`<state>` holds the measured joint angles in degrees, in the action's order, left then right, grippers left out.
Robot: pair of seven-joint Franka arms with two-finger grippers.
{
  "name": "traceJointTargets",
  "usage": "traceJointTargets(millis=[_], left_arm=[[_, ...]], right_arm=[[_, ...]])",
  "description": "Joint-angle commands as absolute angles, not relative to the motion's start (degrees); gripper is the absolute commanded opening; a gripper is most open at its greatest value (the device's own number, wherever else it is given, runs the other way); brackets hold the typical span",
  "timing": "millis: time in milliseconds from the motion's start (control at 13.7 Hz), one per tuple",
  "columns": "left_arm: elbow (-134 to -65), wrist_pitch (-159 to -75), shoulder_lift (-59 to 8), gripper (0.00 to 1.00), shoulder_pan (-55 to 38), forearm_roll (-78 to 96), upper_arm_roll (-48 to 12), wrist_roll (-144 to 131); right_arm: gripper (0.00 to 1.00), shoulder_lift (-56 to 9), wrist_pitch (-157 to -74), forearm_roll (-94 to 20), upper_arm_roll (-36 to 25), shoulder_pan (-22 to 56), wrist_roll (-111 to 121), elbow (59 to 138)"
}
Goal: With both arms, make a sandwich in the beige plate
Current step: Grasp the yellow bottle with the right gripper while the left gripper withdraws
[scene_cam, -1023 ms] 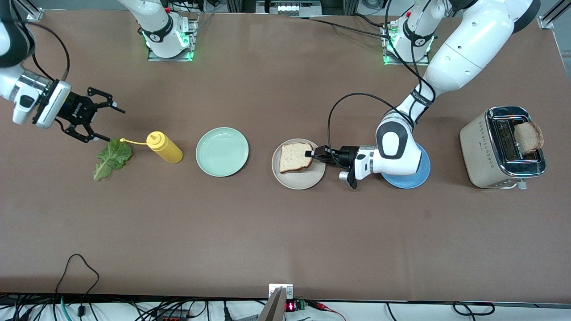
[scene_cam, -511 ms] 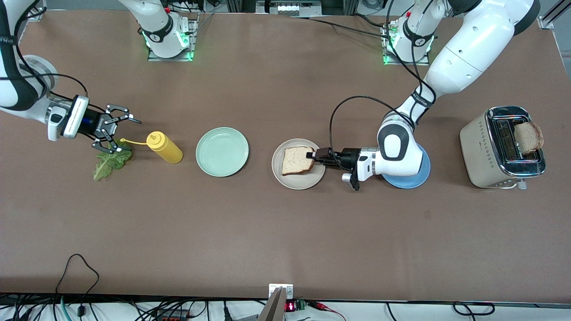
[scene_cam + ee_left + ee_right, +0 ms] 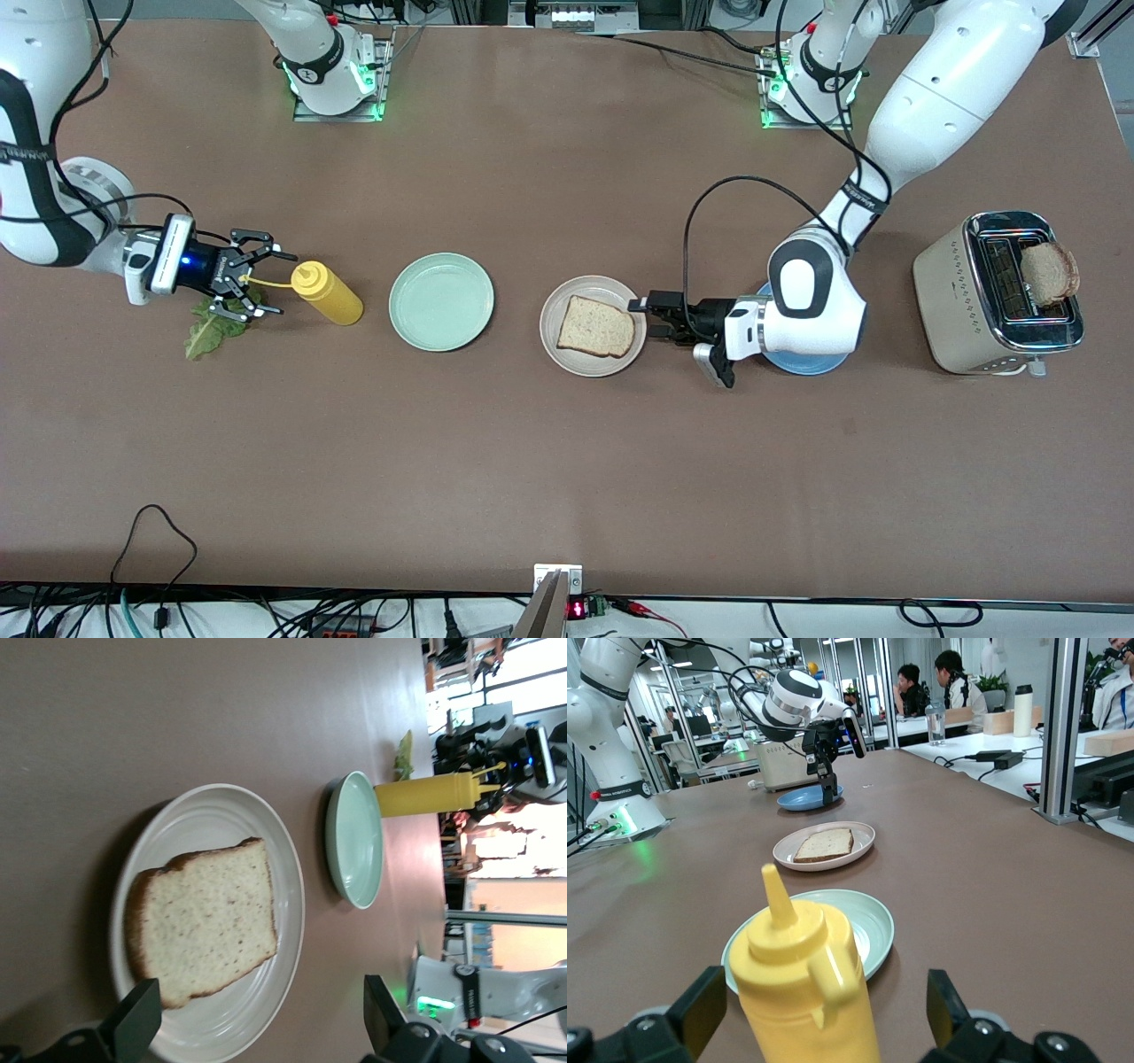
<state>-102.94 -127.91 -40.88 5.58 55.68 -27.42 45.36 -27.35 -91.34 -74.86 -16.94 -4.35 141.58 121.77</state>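
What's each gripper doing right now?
Left gripper: open, empty, beside the beige plate.
Right gripper: open, empty, over the lettuce leaf.

— What is on the table?
— A yellow bottle (image 3: 326,291) stands upright beside a green plate (image 3: 441,301).
— Anything else?
— A blue plate (image 3: 802,362) sits near a toaster (image 3: 997,292) with toast (image 3: 1048,271) sticking out.

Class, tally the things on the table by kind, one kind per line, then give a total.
Plates: 3 – beige plate, mint green plate, blue plate
Bread slices: 2 – one on the beige plate, one in the toaster
Lettuce leaves: 1
Mustard bottles: 1
Toasters: 1
Total: 8
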Motion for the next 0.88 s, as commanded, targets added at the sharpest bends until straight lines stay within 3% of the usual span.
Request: traceJointTargets(millis=[0,511,804], left_arm=[[-104.8,-126.9,-36.7,1.0,6.1,48.7,-26.7,41.8],[-104.0,-118.5,-31.3,1.0,6.4,21.0,-25.0,28.8],[-101.4,-111.0,-29.2,1.0,6.4,5.7,-23.6,23.4]], right_arm=[[1.0,-33.4,-86.7,-78.2,-16.5,-5.3,146.1,118.7],[1.0,-41.1,-81.5,-82.3,-15.9,-4.8,151.3,117.9],[1.0,-41.7,-81.6,-83.9,-14.0,-4.3,152.1,117.5]])
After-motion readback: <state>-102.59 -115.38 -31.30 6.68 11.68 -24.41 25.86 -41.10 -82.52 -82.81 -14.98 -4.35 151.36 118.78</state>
